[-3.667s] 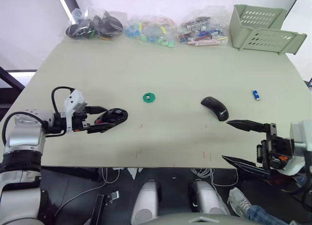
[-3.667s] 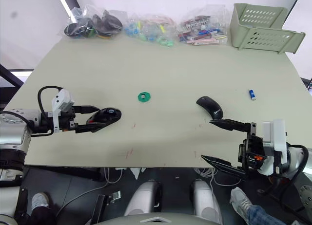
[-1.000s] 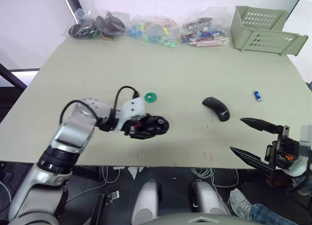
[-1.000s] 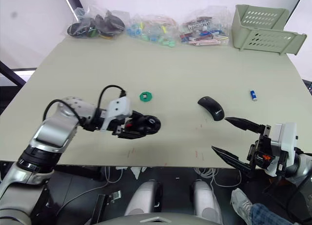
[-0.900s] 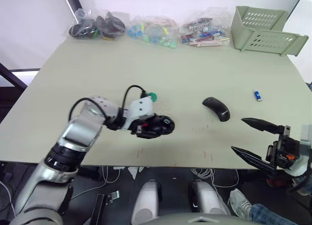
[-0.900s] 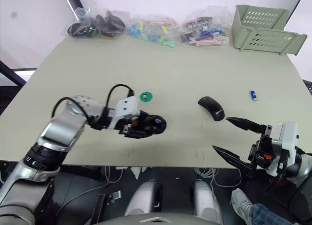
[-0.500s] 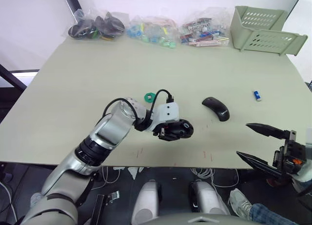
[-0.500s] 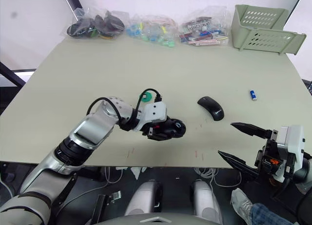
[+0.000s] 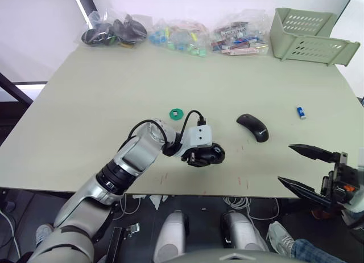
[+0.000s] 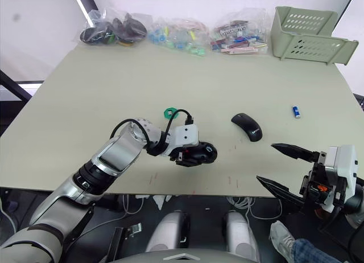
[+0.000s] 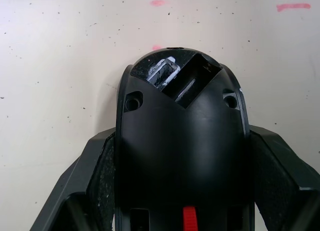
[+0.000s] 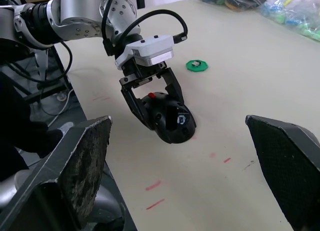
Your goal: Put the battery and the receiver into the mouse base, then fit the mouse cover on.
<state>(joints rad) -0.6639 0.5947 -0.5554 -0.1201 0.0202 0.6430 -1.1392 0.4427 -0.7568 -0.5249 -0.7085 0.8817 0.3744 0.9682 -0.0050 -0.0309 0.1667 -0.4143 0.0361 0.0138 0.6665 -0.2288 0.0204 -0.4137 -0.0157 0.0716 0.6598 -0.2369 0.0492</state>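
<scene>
The left gripper [image 9: 208, 155] reaches across the middle of the table [image 9: 114, 92] and has its two black fingers [image 11: 95, 176] pressed against either flank of the mouse base [image 9: 211, 153], pinching it; in the left wrist view the base [image 11: 182, 141] sits between the pads with its open recesses facing the camera, a rectangular slot and a smaller pale-edged pocket near its far end, and a small red tab at its near end; the right wrist view shows the base [image 12: 170, 122] low over the table near some red marks, though whether it rests on the surface or hangs just above it cannot be told; the mouse cover [image 9: 252, 127] lies on the table to the right of the base, apart from it, with its domed side up; the battery [image 9: 300, 111] lies further right, near the table's right edge, well apart from both grippers; a small green disc [image 9: 176, 113] lies just behind the left arm's wrist; the right gripper [image 9: 300, 169] hangs at the near right edge of the table with its fingers spread wide and nothing between them; along the far edge lie several clear bags of parts [image 9: 176, 34] and a pale green basket [image 9: 307, 32].
</scene>
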